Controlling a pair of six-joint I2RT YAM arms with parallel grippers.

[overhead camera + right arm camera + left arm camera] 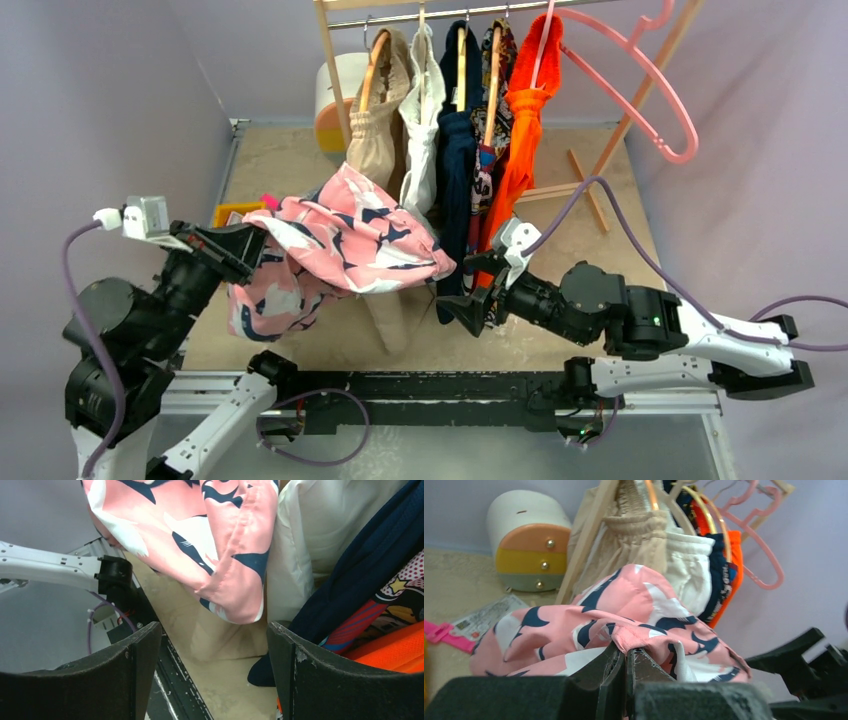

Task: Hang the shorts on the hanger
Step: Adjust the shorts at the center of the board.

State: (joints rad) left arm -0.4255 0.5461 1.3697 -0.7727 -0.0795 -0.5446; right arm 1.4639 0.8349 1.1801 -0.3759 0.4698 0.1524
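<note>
the left gripper is clamped on a fold of the shorts, holding them bunched in the air over the left half. the right gripper stands wide and empty just beside their hanging right corner. the step in hand looks like a regrasp: the right should pinch that corner so both arms can spread the cloth, then carry it to the hanger, which hangs bare high over the far right corner, by the rack. its hook runs off the top of the overhead view, the waistband is lost in the bunching, and which edge the left holds i cannot tell.
</note>
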